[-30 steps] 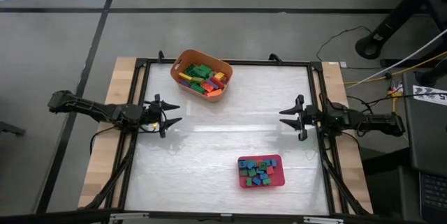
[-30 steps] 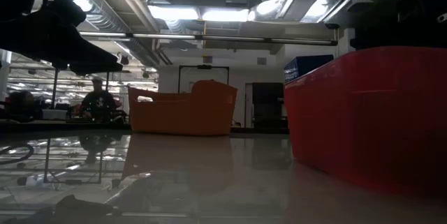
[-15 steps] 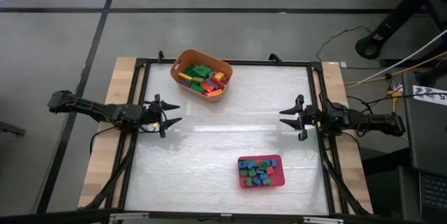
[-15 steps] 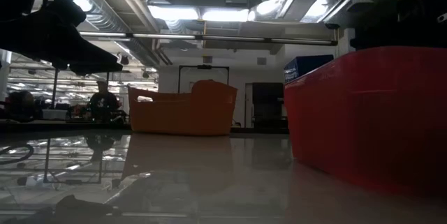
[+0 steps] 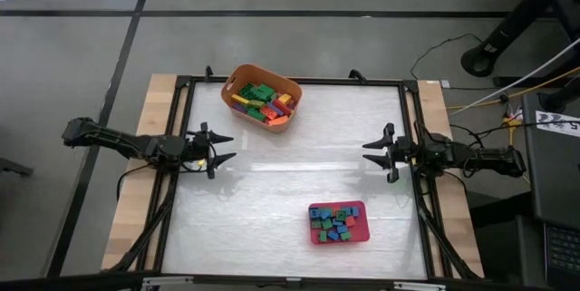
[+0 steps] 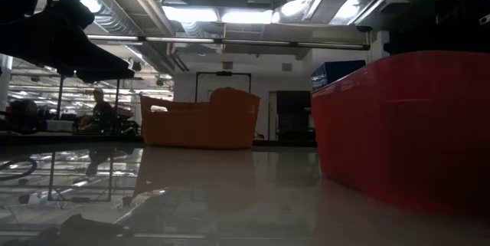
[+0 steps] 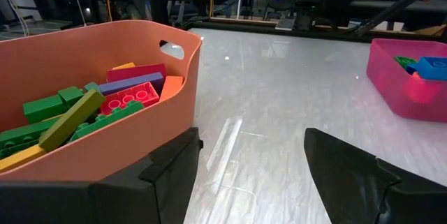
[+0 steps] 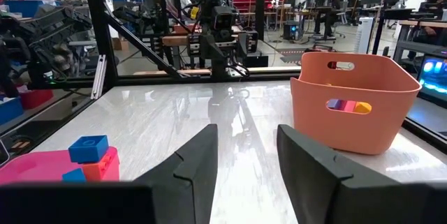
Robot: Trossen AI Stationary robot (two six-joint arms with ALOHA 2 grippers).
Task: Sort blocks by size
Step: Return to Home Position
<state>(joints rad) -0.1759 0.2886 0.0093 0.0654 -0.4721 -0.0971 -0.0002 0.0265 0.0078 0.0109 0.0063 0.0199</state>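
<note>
Looking down on a pale bench point(image 5: 299, 164), one arm waits at each side edge. The left hand point(image 5: 232, 147) hangs at the left edge, fingers spread and empty. The right hand point(image 5: 365, 152) faces it from the right edge, also spread and empty. At the far side, long blocks point(image 5: 263, 101) fill the orange tub point(image 5: 228, 87). Near and to the right, small blocks point(image 5: 333, 222) lie heaped in the pink-red tray point(image 5: 365, 223). Risk seems low: a stray swing of the right arm could nudge the tray and spill the topmost blocks.
</note>
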